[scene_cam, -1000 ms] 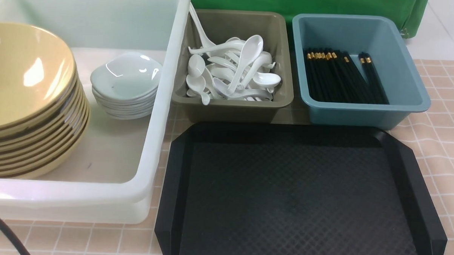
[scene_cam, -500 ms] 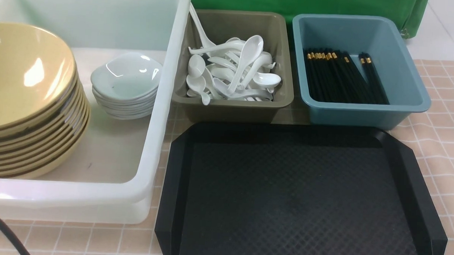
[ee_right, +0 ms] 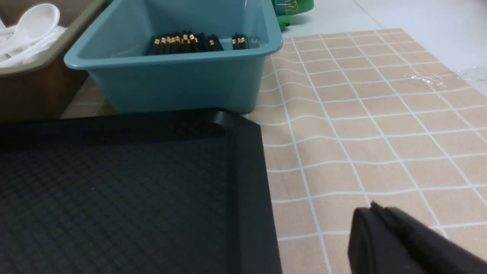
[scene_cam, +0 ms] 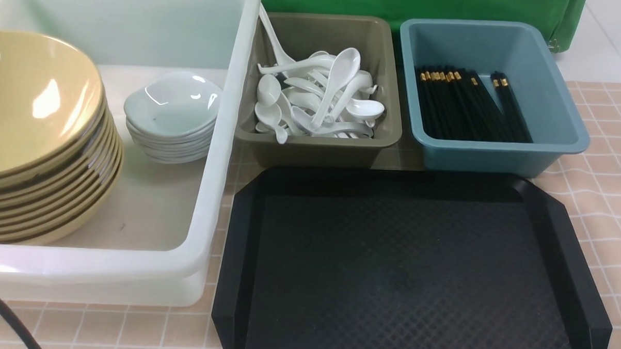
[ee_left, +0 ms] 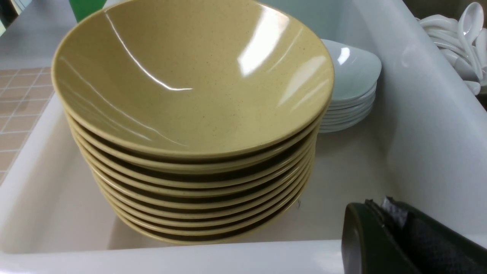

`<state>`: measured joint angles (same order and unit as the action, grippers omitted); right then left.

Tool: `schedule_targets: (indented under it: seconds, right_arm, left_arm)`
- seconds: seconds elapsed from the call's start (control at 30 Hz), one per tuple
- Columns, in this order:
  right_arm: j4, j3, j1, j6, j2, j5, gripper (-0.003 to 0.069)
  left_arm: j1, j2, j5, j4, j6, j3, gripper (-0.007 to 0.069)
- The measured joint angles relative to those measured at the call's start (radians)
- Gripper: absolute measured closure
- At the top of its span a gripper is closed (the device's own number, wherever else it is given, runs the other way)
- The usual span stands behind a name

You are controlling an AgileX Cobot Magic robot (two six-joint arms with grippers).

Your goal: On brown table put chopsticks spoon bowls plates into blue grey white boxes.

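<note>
A stack of yellow bowls [scene_cam: 38, 134] and a stack of small white plates [scene_cam: 170, 115] stand in the white box [scene_cam: 223, 156]. White spoons [scene_cam: 318, 97] fill the grey box [scene_cam: 316, 143]. Black chopsticks [scene_cam: 468, 105] lie in the blue box [scene_cam: 497, 155]. Neither gripper shows in the front view. My left gripper [ee_left: 380, 207] is shut and empty at the white box's near rim, beside the bowls [ee_left: 194, 110]. My right gripper [ee_right: 374, 211] is shut and empty above the cloth, beside the black tray [ee_right: 243, 171].
The black tray [scene_cam: 405, 271] lies empty in front of the grey and blue boxes. A checked beige cloth [scene_cam: 610, 169] covers the table. A green cloth [scene_cam: 414, 5] hangs behind the boxes. A black cable [scene_cam: 1, 313] crosses the near left corner.
</note>
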<state>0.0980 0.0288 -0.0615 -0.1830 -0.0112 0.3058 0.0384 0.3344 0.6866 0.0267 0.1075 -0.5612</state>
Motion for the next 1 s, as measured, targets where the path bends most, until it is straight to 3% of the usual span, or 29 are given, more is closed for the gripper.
schedule_targets:
  seconds: [0.53, 0.73, 0.83, 1.0]
  right_arm:
    - [0.0, 0.0, 0.0, 0.0, 0.0, 0.0, 0.062]
    - [0.0, 0.0, 0.0, 0.0, 0.0, 0.002, 0.0617]
    - [0.0, -0.001, 0.0, 0.0, 0.0, 0.003, 0.0615]
    - [0.0, -0.001, 0.0, 0.0, 0.0, 0.004, 0.0612]
  left_arm:
    - [0.0, 0.0, 0.0, 0.0, 0.0, 0.0, 0.0623]
    - [-0.067, -0.04, -0.037, -0.01, -0.001, 0.053, 0.0623]
    - [-0.082, -0.101, -0.142, -0.008, -0.001, 0.159, 0.0623]
    - [-0.05, -0.259, -0.458, 0.035, -0.001, 0.425, 0.0623]
